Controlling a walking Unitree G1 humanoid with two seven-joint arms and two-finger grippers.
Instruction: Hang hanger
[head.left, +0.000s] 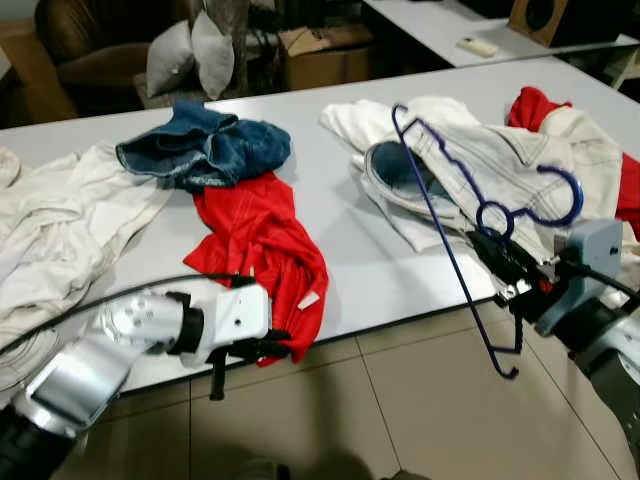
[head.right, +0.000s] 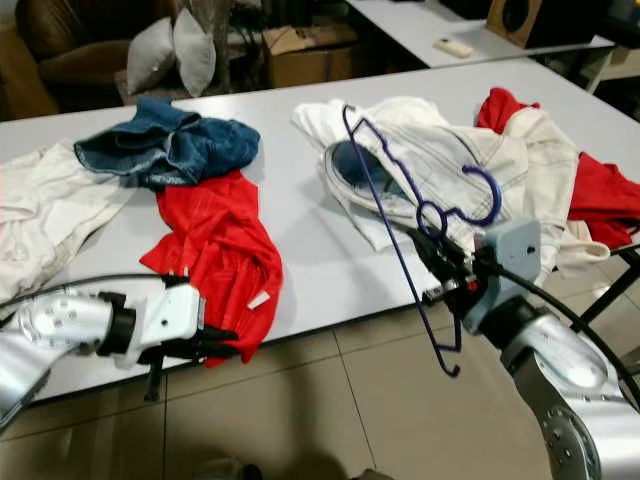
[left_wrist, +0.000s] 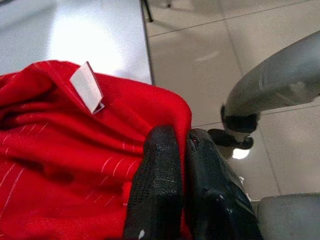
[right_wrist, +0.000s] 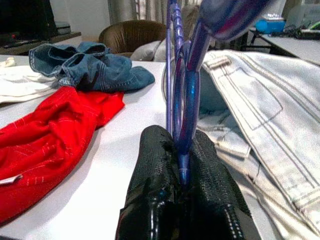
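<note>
While right gripper (right_wrist: 180, 165) clamps blue hanger (head.left: 440, 190) w/ fingers closed, left gripper (left_wrist: 182, 165) pinches red shirt (head.left: 255, 240).

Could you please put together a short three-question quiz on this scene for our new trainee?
1. True or false: the right hand is shut on the blue hanger.
2. Which garment is the left hand gripping?
A. the denim garment
B. the red shirt
C. the pale jacket
3. Fill in: the gripped edge of that garment hangs over the ____ edge of the white table, on the robot's side.

Key
1. True: its fingers clamp the wire beside the hook.
2. B.
3. Near.
</note>
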